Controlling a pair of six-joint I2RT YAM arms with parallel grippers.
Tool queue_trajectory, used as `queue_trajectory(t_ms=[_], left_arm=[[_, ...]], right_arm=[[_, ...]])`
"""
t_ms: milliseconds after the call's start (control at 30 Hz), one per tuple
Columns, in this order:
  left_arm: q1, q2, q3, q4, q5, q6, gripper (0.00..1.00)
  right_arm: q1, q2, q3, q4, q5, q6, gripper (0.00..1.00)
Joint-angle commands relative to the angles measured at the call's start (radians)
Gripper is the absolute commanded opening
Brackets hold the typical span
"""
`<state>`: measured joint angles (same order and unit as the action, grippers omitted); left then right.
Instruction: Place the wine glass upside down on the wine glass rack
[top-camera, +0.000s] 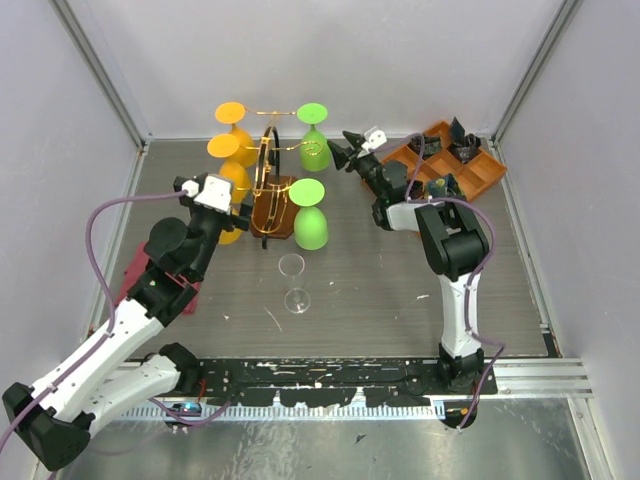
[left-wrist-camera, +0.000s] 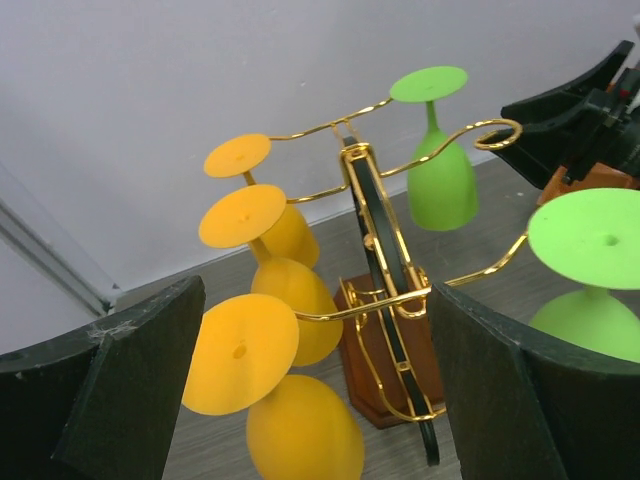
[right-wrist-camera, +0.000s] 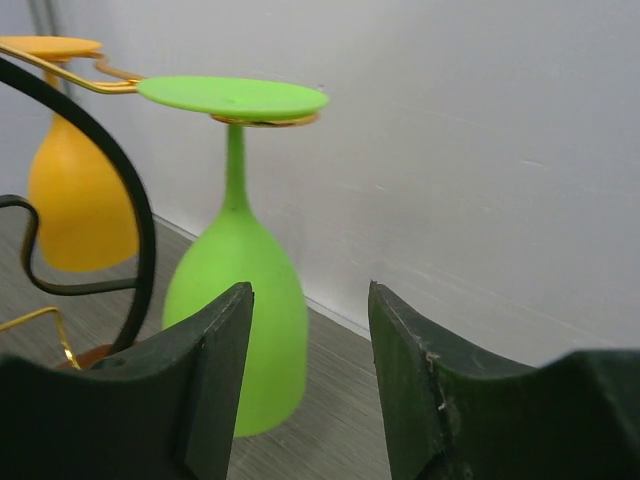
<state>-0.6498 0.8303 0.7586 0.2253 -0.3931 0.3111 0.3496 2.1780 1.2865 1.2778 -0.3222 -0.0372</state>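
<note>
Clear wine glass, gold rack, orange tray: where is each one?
clear wine glass (top-camera: 291, 270): top view, its bowl.
wine glass rack (top-camera: 275, 212): top view, wooden base.
orange tray (top-camera: 484, 175): top view, bare right end.

Six glasses (top-camera: 292, 283) — one rack (top-camera: 268, 205), one tray (top-camera: 492, 172).

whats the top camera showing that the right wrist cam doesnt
Only the top view: a clear wine glass standing upright on the table, not on the rack; the orange tray at the back right; a second green glass hanging nearer the front.
Only the right wrist view: a close look at a green foot resting on the gold wire.
Both: the right gripper's fingers, apart with nothing gripped; the rear green glass hanging upside down on the wine glass rack, and an orange glass beyond it.
</note>
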Motion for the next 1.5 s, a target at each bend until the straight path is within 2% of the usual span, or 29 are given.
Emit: queue_trajectory(t_ms=[0, 100, 200, 400, 533, 667, 867, 1300, 1467], left_arm=[[0.003, -0.010, 0.094, -0.205, 0.152, -0.031, 0.98], [0.004, -0.022, 0.107, -0.327, 0.247, -0.065, 0.98], [0.003, -0.046, 0.093, -0.402, 0.332, -0.114, 0.98], [0.001, -0.089, 0.061, -0.510, 0.464, -0.218, 1.00], [-0.004, -0.060, 0.073, -0.584, 0.544, -0.256, 0.98], [-0.019, -0.010, 0.093, -0.635, 0.604, -0.252, 0.97], [-0.028, 0.041, 0.079, -0.599, 0.656, -0.244, 0.98], [-0.072, 0.146, 0.146, -0.606, 0.621, -0.226, 0.88], [-0.097, 0.182, 0.187, -0.665, 0.585, -0.212, 0.70]], right_arm=[[-0.008, -0.152, -0.079, 0.023, 0.117, -0.064, 0.56], [-0.008, -0.246, -0.137, -0.077, 0.180, -0.080, 0.58], [-0.008, -0.347, -0.145, -0.267, 0.268, -0.059, 0.59], [-0.008, -0.478, 0.015, -0.831, 0.373, 0.006, 0.65], [-0.008, -0.540, 0.042, -1.012, 0.418, 0.027, 0.67], [-0.009, -0.594, 0.041, -1.114, 0.475, 0.034, 0.68], [-0.009, -0.658, 0.028, -1.199, 0.529, 0.017, 0.68], [-0.008, -0.730, -0.020, -1.236, 0.587, -0.013, 0.68], [-0.008, -0.729, -0.019, -1.237, 0.591, -0.017, 0.69]])
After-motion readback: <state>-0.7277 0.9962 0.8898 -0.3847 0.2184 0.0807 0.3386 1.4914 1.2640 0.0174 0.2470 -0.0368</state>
